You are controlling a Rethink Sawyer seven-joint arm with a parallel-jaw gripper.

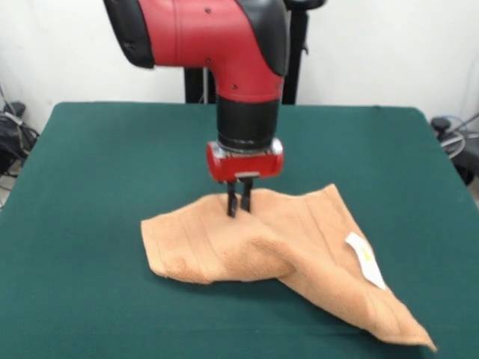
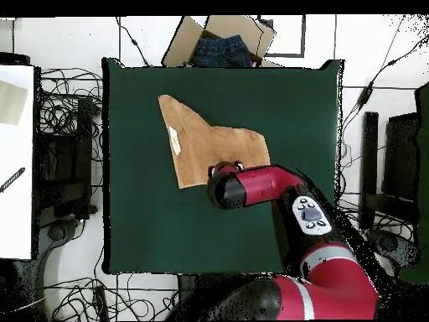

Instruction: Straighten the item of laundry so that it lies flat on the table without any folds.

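The item of laundry [image 1: 299,247], a peach towel, lies rumpled on the green table [image 1: 90,149]. A thick fold runs across its middle, and one corner stretches toward the near right. A white tag [image 1: 364,259] sits on that right part. My gripper [image 1: 238,209] points straight down at the towel's far edge, its fingers close together and pinching the cloth there. In the overhead view the towel [image 2: 209,138] shows as an uneven shape with its tag [image 2: 174,138], and the arm's wrist [image 2: 228,186] hides the gripper.
A cardboard box holding blue jeans [image 2: 219,46] sits beyond the table's [image 2: 293,101] top edge in the overhead view. Cables and stands lie on the floor around the table. A white desk [image 2: 15,159] stands at the left.
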